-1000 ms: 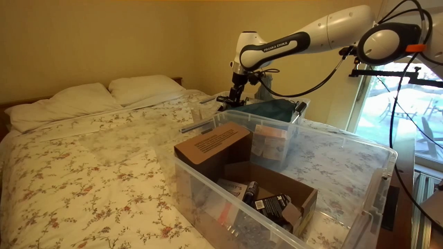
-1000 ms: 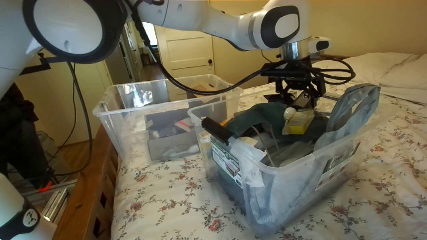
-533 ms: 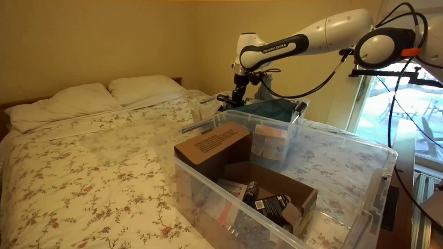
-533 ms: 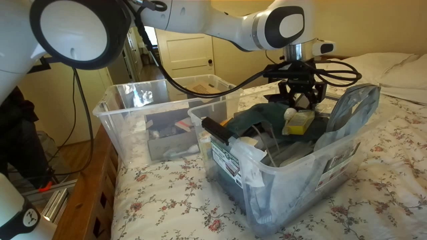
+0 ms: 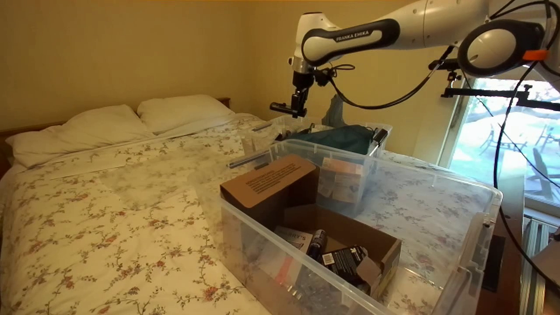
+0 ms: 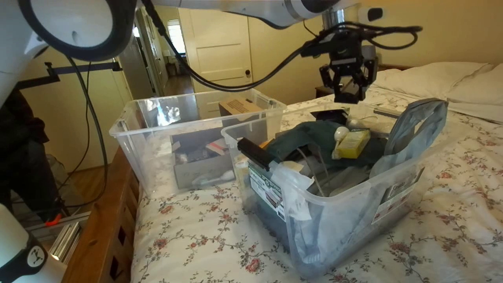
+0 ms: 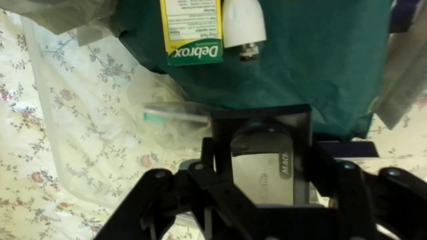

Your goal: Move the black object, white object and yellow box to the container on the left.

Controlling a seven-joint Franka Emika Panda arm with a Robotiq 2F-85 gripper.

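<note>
Well, the gripper [image 6: 349,96] has a flat black box [image 7: 262,160] clamped by its sides — jaws well apart — above the clear bin [image 6: 326,200], where the yellow box [image 6: 353,144] (white object [image 7: 243,25] just beside it) lies on green material [image 7: 320,63].

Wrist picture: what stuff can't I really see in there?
Wrist view, black object: lower left part hidden by the fingers; its faint grey word is too blurred to read.
Wrist view, yellow box: the rest is cut off by the top edge.
Wrist view, white object: also cut off there.
</note>
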